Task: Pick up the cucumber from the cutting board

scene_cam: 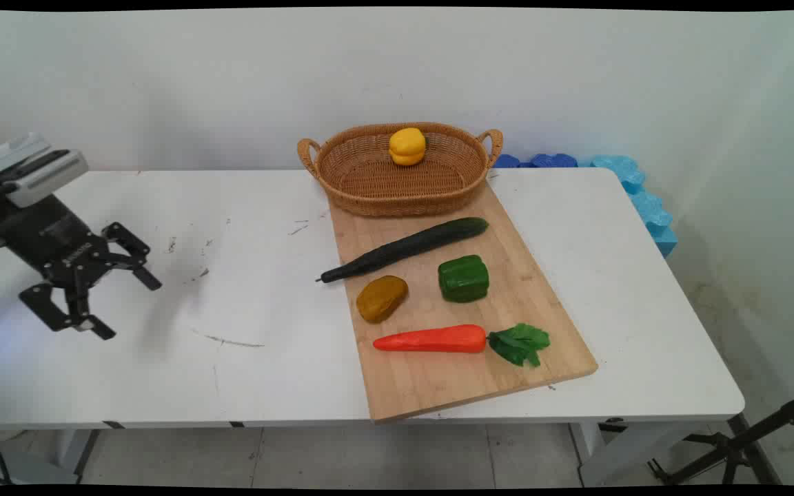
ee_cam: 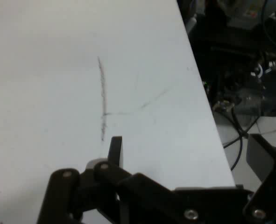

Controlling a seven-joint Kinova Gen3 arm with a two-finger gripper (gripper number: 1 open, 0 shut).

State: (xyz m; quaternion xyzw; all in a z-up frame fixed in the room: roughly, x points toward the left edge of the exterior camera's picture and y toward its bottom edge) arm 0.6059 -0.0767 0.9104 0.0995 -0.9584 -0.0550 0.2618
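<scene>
Your tool [scene_cam: 121,303]: fingers spread wide, holding nothing, low over the bare left part of the bench [scene_cam: 245,372], well apart from all produce.

Cutting board [scene_cam: 438,386]: near corner overhangs the bench's front edge; it serves as a staging surface.
- Carrot [scene_cam: 431,339], leafy end to the right, nearest the front.
- Brown potato [scene_cam: 381,297] and green pepper [scene_cam: 463,277], apart, mid-board.
- Cucumber [scene_cam: 404,248], diagonal, tip past the board's left edge.

Wicker basket [scene_cam: 369,193]: at the board's far end, holding one yellow pepper [scene_cam: 407,145].

Open room: scuffed bench between tool and board.

Bare table [scene_cam: 245,358] left of cutting board [scene_cam: 438,386] (open)
</scene>
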